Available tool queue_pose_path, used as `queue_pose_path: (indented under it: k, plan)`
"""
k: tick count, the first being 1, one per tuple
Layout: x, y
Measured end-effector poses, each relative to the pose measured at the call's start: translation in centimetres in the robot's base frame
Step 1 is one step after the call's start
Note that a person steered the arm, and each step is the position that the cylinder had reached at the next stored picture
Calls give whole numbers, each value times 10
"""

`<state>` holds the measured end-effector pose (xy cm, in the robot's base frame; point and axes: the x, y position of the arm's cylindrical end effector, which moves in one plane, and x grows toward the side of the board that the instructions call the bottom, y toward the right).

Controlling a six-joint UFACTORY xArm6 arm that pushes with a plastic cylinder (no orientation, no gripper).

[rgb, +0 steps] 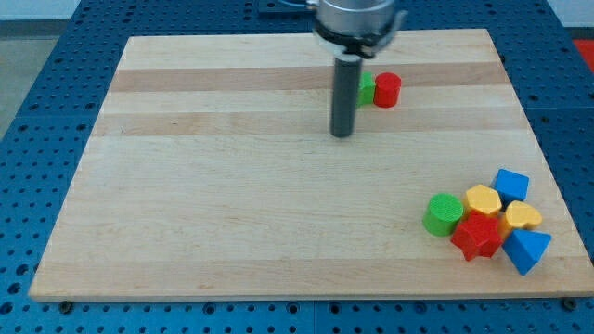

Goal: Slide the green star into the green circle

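A green block [367, 88], the likely green star, sits near the view's top, partly hidden behind my rod, so its shape is hard to make out. It touches a red cylinder [388, 90] on its right. The green circle [444, 213], a round green block, stands at the view's lower right, on the left edge of a cluster. My tip [343, 134] rests on the board just below and left of the green block, far up and left of the green circle.
The cluster beside the green circle holds a yellow hexagon [483, 199], a blue cube [511, 184], a yellow heart [523, 217], a red star [476, 235] and a blue triangle [528, 250]. The wooden board [232, 186] ends close to the cluster's right.
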<state>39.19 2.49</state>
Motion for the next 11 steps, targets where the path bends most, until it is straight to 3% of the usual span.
queue_pose_path:
  k: [2, 3, 11]
  plan:
    - [-61, -37]
    - [-72, -5]
    - [-62, 90]
